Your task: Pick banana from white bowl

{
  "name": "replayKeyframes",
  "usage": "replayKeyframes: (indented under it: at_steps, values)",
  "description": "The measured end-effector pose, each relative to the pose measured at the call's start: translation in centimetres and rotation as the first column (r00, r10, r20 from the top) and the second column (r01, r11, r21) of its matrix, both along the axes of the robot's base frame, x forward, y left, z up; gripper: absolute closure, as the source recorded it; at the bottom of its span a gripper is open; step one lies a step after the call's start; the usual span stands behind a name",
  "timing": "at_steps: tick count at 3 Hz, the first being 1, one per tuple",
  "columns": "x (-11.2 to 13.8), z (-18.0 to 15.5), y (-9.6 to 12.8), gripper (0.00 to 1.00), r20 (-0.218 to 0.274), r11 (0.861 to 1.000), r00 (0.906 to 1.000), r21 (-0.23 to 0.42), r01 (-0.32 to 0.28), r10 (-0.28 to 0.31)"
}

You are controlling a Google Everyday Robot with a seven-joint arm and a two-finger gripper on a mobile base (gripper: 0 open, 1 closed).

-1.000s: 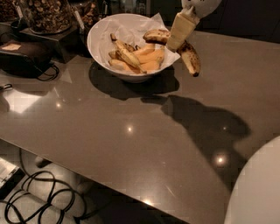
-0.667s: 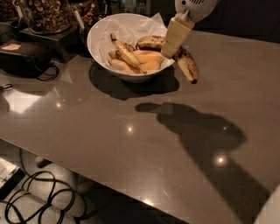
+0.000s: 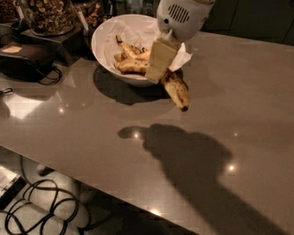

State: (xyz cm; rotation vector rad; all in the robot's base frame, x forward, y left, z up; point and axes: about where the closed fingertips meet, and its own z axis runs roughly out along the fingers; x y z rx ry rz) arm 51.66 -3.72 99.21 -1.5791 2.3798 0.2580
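Observation:
My gripper (image 3: 157, 75) hangs from its white wrist at the top of the camera view, in front of the white bowl's right side. Its cream fingers (image 3: 159, 57) are shut on the middle of the banana (image 3: 177, 91). The banana is yellow, brown-speckled and has a blackish tip. It points down and to the right, above the table beside the bowl's right rim. Paler bananas (image 3: 131, 64) lie on crumpled white paper (image 3: 138, 32) inside the bowl.
Glass jars of dark snacks (image 3: 50, 13) stand on a dark stand at the back left. A black device with a cord (image 3: 23, 59) lies at the left edge. The grey glossy table (image 3: 92, 137) ends at the front left, with cables (image 3: 36, 211) on the floor below.
My gripper and the banana have shifted left and lower in the view, closer to the bowl's right rim. The white robot part at the lower right has left the view.

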Motion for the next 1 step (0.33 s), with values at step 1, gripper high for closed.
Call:
replayKeyframes:
  at_steps: [1]
  values:
    - [0.48, -0.10, 0.21, 1.00, 0.012, 1.000, 0.9999, 0.007, 0.003, -0.003]
